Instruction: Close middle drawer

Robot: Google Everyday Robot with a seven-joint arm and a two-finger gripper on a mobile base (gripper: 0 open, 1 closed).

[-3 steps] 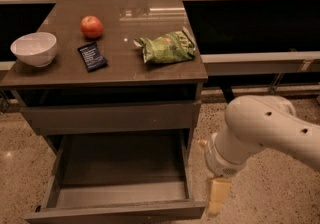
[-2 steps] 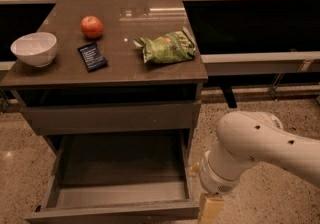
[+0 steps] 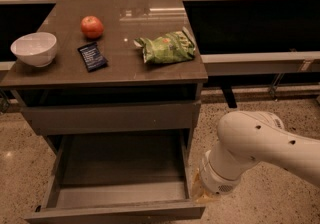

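Observation:
The middle drawer (image 3: 120,212) is pulled far out from the cabinet, with its grey inner box (image 3: 120,163) open and empty. Its flat handleless front runs along the bottom edge of the camera view. My white arm (image 3: 260,143) reaches in from the right. My gripper (image 3: 199,194) is low, right beside the drawer's front right corner. Its white body shows, with yellowish fingers; their lower ends are hidden by the drawer front.
Above the open drawer is a shut grey drawer front (image 3: 110,118). On the cabinet top (image 3: 120,63) are a white bowl (image 3: 34,48), a red apple (image 3: 92,27), a dark snack packet (image 3: 92,57) and a green chip bag (image 3: 166,47). Speckled floor (image 3: 280,203) lies to the right.
My arm has swung left and down toward the drawer's front right corner, and the gripper has sunk lower in the view. The drawer has not moved.

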